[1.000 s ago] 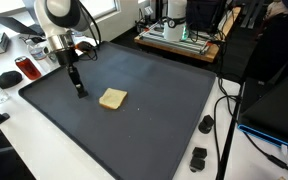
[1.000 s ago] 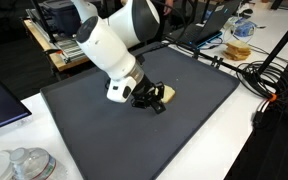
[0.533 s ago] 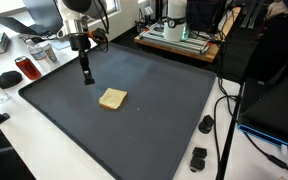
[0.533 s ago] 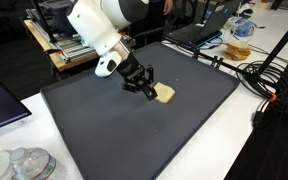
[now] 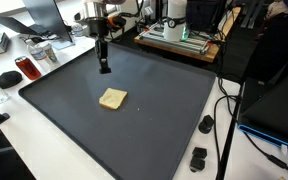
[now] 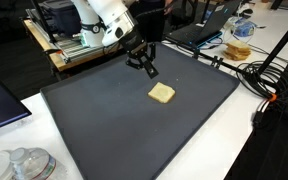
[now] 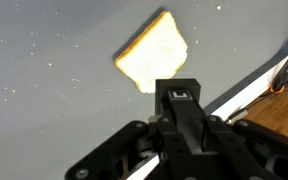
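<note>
A slice of toast lies flat on the dark grey mat [image 5: 164,135] in both exterior views [image 5: 112,98] [image 6: 161,93]. The wrist view shows the toast [image 7: 152,52] ahead of the fingertips. My gripper [image 5: 103,68] hangs above the mat near its far edge, well clear of the toast, also seen from the other side [image 6: 149,70]. In the wrist view the gripper [image 7: 178,90] has its two fingers slightly apart, with nothing between them.
A red can [image 5: 27,68] and a black mouse [image 5: 6,78] sit beside the mat. Small black parts [image 5: 206,124] and cables lie on the white table. An equipment rack [image 5: 179,35] stands behind the mat. A laptop [image 6: 199,30] and a jar [image 6: 241,28] are nearby.
The gripper has risen from beside the toast and travelled across the mat toward its far edge. The toast has stayed where it was.
</note>
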Robot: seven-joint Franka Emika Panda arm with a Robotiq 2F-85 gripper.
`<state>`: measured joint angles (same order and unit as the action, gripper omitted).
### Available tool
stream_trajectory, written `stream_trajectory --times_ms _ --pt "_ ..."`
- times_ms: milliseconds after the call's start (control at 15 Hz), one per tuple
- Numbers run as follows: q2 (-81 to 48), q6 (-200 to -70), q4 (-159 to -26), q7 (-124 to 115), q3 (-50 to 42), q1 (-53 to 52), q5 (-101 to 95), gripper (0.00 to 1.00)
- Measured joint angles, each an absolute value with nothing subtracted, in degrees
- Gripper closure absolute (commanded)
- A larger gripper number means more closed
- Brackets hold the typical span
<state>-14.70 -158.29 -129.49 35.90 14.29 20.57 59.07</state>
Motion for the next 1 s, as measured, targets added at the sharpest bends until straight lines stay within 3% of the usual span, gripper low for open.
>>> stream_trajectory --times_ms 533,1000 --pt "-7.7 -166.5 -136.9 22.4 15.6 11.5 46.6 0.95" --pt "-7.1 -170.4 -142.7 -8.9 -5.1 -9.2 13.1 0.95"
